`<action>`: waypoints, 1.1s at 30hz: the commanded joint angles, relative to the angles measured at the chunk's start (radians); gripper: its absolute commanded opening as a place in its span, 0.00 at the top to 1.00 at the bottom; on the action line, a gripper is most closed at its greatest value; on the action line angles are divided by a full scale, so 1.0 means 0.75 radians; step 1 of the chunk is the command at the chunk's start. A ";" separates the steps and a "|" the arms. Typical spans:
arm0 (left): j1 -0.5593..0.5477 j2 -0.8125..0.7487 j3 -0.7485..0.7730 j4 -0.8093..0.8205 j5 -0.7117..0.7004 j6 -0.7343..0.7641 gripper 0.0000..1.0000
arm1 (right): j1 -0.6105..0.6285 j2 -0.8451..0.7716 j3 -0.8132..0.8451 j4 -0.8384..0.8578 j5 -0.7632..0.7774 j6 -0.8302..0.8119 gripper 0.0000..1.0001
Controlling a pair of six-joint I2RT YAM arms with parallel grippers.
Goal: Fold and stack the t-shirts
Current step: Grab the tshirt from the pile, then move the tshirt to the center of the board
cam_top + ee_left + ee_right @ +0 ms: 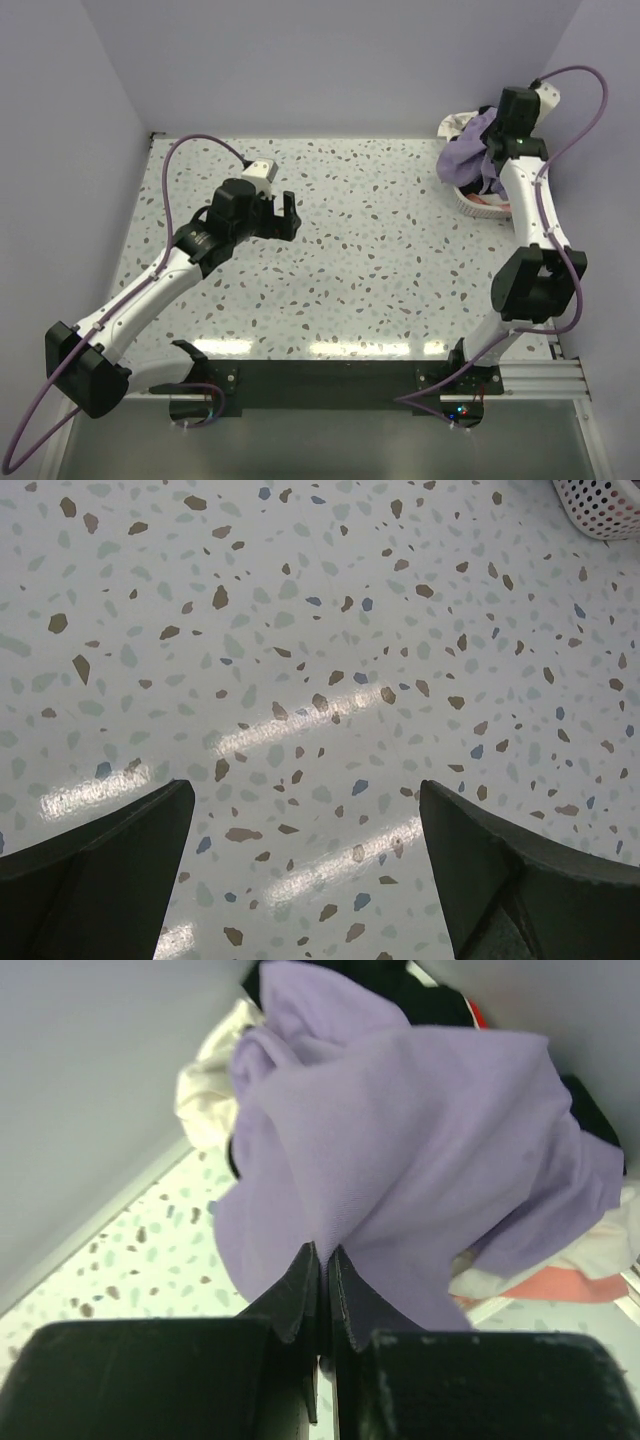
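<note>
Where the lilac-purple t-shirt (430, 1150) bunches up out of the white plastic basket (478, 206) at the far right corner of the table, the right gripper (322, 1256) pinches a fold of it. Its two black fingers are pressed together with only the cloth between them. The shirt hangs crumpled from that pinch and spills over the basket, hiding most of its rim.

Under and behind it lie other shirts, each only partly visible. A white one (205, 1085) sits toward the wall (80, 1110). A black one (410, 980) is cut off by the top edge of the frame. A strip of pink-red cloth (560, 1285) shows at the lower right. How many garments make up the pile cannot be told. From the overhead camera the right fingertips are buried in the lilac cloth and cannot be made out.

The left gripper (285, 215) hovers over the speckled tabletop (400, 260) left of centre, well apart from the basket, its fingers spread wide. Its wrist camera shows the speckled surface between them and only a perforated corner of the basket at the upper right.
</note>
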 commanded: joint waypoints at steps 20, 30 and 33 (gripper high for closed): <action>0.011 -0.082 0.049 0.032 0.002 -0.057 0.00 | 0.869 -0.226 0.757 -0.076 -0.297 -0.261 1.00; 0.011 -0.100 0.011 0.030 -0.082 -0.107 0.00 | 0.917 -0.256 0.449 -0.023 -0.181 -0.232 0.98; 0.013 -0.098 -0.014 0.020 -0.133 -0.127 0.01 | 0.858 -0.322 0.077 0.048 -0.094 -0.165 0.77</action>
